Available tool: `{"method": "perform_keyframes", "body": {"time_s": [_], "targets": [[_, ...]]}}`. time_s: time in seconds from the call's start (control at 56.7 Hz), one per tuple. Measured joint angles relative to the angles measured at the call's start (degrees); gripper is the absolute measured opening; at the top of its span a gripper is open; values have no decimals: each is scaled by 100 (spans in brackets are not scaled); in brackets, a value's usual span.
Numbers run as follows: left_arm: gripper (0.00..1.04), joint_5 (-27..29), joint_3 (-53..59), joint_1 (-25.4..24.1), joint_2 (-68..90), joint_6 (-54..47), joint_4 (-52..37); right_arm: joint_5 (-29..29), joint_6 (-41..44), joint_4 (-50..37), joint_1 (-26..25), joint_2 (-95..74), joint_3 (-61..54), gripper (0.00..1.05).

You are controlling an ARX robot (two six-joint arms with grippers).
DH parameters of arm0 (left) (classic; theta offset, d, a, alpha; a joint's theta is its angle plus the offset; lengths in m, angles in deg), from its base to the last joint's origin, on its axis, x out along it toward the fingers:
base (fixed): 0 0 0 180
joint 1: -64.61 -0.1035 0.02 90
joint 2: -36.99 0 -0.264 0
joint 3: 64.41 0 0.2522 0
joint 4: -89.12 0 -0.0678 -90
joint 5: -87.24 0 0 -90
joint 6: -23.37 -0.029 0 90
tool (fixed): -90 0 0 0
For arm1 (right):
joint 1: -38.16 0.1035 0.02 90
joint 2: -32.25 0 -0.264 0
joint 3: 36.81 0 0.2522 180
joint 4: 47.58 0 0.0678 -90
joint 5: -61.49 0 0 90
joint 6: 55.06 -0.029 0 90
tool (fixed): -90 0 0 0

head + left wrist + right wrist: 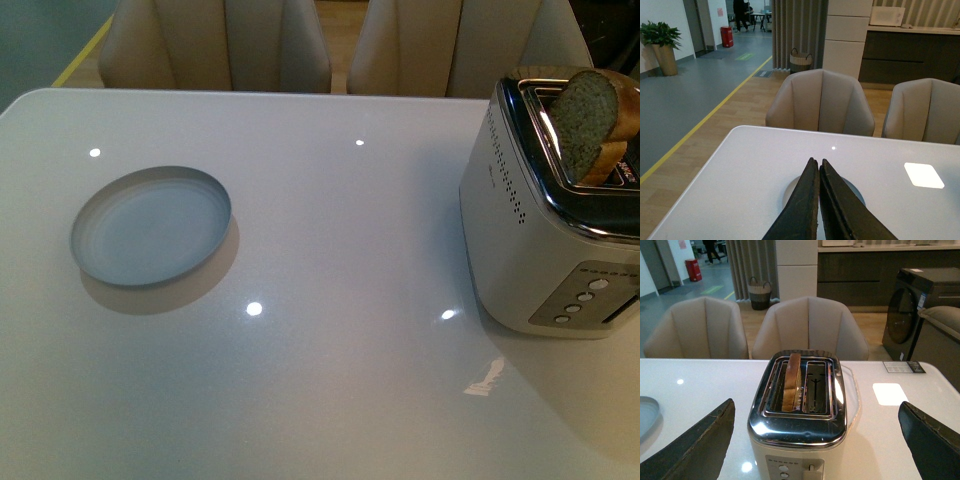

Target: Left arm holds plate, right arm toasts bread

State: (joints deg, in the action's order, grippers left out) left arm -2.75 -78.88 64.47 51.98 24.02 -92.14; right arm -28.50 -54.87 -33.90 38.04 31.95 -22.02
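Bread (588, 118) stands in toaster (545, 235); plate (150, 226) lies well apart.

No readable text is being shown anywhere. Markings on the toaster (545, 215) are being rendered too blurred to read.

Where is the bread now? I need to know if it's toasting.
Front view: the bread stands in a slot of the toaster, at the table's right side, far from the plate.

White glossy table (330, 230): pale blue-grey plate (150, 227) at left; cream-and-chrome toaster (545, 240) at right, well apart.
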Motion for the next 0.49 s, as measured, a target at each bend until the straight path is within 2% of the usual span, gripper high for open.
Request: {"method": "perform_keyframes", "body": {"time_s": [0.317, 0.406, 0.494], "targets": [[3, 0, 0, 0, -479, 0, 481, 0, -2, 0, 0, 0, 0, 96], [3, 0, -2, 2, -1088, 0, 1290, 0, -2, 0, 0, -2, 0, 96], [3, 0, -2, 2, -1434, -2, 1475, 0, -2, 0, 0, 0, 0, 96]]}}
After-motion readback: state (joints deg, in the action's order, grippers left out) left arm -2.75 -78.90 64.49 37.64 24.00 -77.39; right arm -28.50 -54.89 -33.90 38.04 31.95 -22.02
